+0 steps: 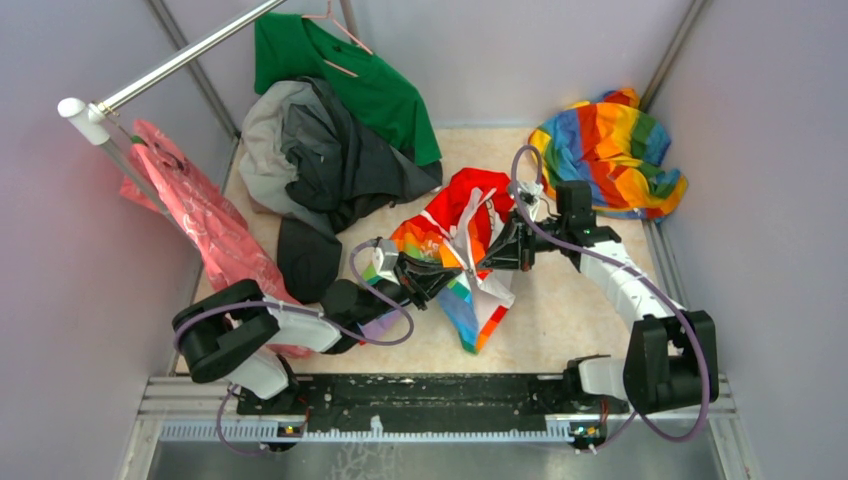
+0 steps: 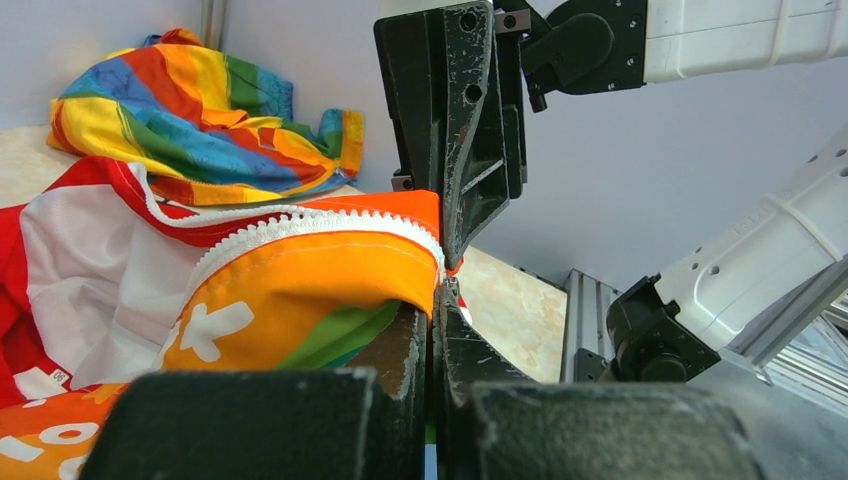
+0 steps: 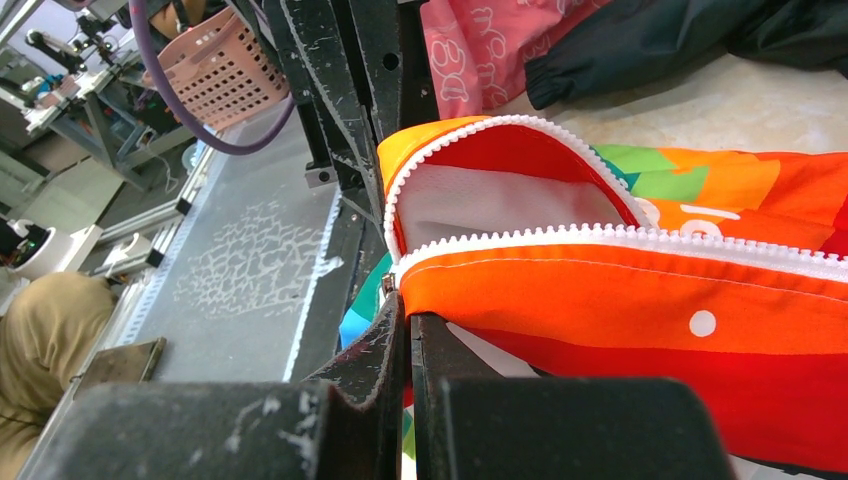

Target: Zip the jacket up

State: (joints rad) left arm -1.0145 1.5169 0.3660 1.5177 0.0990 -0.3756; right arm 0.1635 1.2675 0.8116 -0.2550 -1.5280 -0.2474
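- The jacket (image 1: 478,300) lies bunched on the desk (image 1: 570,310), held between both tools.
- The left tool (image 1: 447,272) is clamped shut on its orange hem.
- The right tool (image 1: 492,255), close opposite, pinches the same hem, closed.
- The zipper teeth (image 3: 620,235) beyond the right tool gape apart.

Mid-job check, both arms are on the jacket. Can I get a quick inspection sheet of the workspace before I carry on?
Surface: beige table, clothes heaped along its far side.
Job's things: jacket bunched mid-table; zipper open, its teeth rows apart.
Clutter: rainbow cloth far right; dark grey garment, green shirt and pink garment at left.
Grippers: left gripper and right gripper both shut on the jacket where the teeth rows meet, tips close together.
Cables: left arm's purple cable loops beside the jacket; right arm's cable arcs above its wrist.
Surroundings: grey walls; metal rail upper left; pink basket beyond the near edge.
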